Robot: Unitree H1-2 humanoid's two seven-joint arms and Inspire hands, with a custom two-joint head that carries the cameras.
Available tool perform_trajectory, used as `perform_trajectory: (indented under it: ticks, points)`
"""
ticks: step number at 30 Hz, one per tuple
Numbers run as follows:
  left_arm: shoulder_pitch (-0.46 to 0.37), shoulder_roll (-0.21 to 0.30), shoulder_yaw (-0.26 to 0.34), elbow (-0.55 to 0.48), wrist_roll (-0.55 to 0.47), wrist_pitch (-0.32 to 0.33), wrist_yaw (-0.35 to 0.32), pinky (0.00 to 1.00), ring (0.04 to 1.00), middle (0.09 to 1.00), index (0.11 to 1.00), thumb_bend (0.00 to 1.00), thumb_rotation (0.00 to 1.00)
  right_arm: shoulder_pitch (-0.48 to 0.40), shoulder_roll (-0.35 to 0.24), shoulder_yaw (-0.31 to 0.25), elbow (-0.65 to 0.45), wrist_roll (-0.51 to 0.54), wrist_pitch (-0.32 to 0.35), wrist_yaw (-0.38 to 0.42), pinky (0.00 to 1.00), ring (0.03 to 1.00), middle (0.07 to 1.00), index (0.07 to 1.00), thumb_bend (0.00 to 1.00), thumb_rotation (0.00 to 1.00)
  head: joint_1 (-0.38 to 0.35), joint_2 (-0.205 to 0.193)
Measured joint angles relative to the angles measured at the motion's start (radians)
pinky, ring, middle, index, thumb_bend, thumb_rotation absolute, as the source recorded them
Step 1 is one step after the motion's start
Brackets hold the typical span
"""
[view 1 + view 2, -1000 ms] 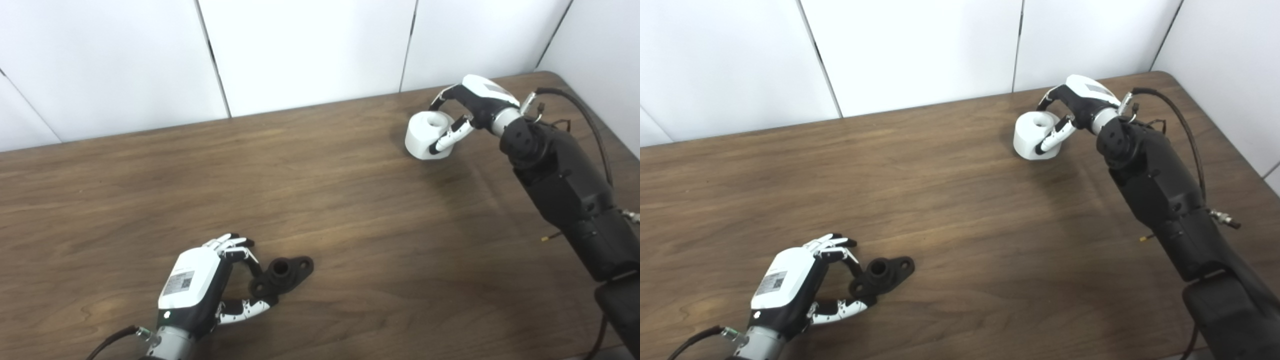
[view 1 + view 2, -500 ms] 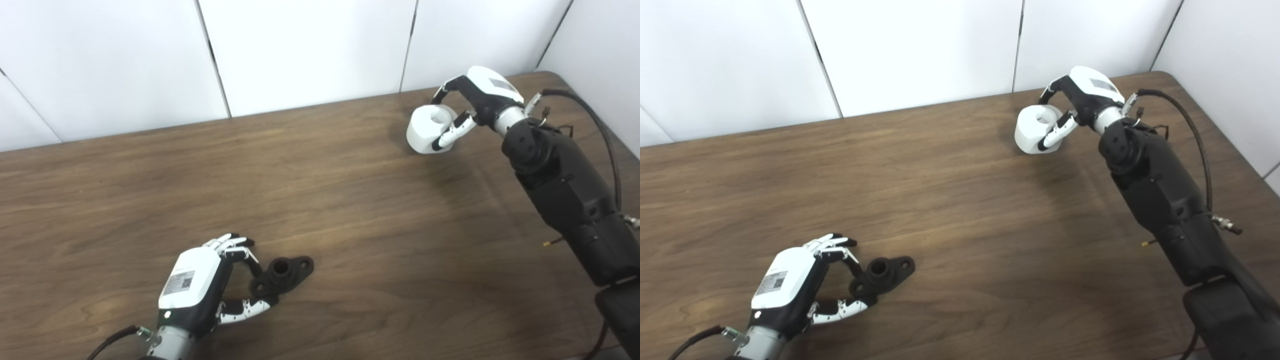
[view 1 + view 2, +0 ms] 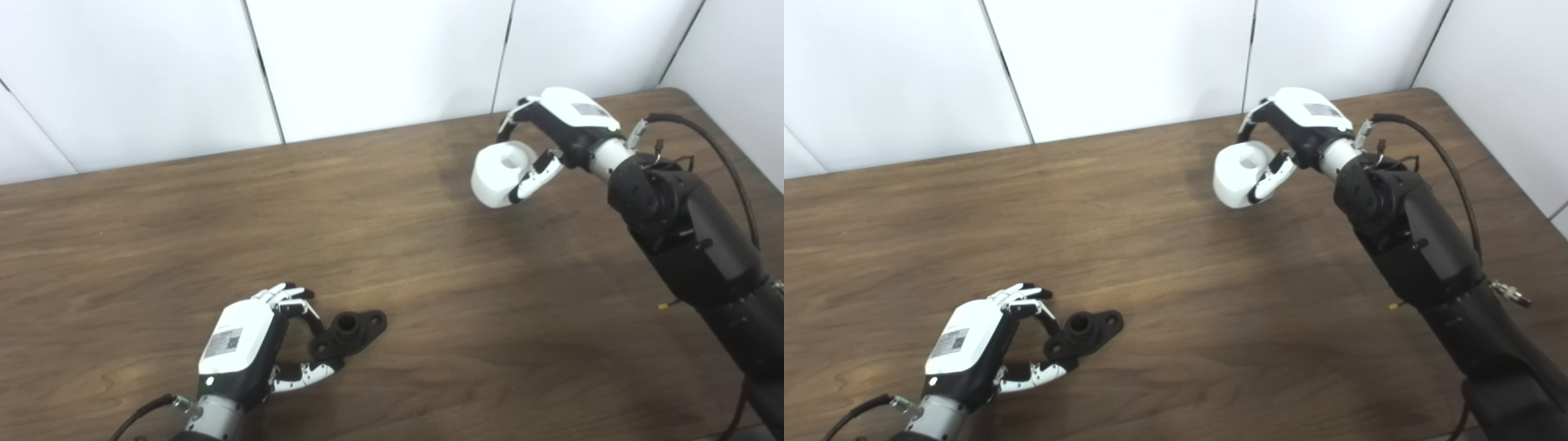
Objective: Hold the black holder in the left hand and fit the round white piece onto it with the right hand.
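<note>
Both hands grip: right hand (image 3: 560, 131) carries the white piece (image 3: 497, 174), which must next reach the left hand's (image 3: 245, 355) holder (image 3: 349, 331).

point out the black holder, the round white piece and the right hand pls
black holder (image 3: 348, 332): left eye view, on its raised central hub.
round white piece (image 3: 497, 176): left eye view, on its curved side wall.
right hand (image 3: 1295, 122): right eye view, on the back of the hand.

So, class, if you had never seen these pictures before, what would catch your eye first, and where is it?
Most striking is the round white piece, held off the table at the far right by the right robot hand closed around it. Next, near the front left, the left robot hand curls around one end of the black holder, which lies on the dark wood.
</note>
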Motion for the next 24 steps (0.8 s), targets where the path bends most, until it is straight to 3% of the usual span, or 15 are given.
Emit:
perform_trajectory:
  ticks: [6,11,24]
  points:
    - [-0.016,-0.016,-0.008,0.033,0.005,0.0,0.034,0.88,0.888,0.809,0.49,0.51,0.05,0.029,0.013,0.025,-0.149,-0.022,0.006,0.077,0.84,0.957,0.796,0.486,0.52,0.13,0.049,0.003]
    - [-0.028,-0.023,-0.025,0.059,0.014,-0.001,0.064,0.89,0.892,0.813,0.49,0.51,0.05,0.046,0.06,0.043,-0.213,-0.03,0.006,0.109,0.86,0.96,0.799,0.485,0.52,0.13,0.075,0.006]
    - [-0.039,-0.054,-0.041,0.073,0.042,0.04,0.068,0.91,0.914,0.83,0.491,0.51,0.05,0.114,0.2,0.107,-0.285,-0.104,0.005,0.134,0.87,0.95,0.791,0.484,0.52,0.13,0.127,0.018]
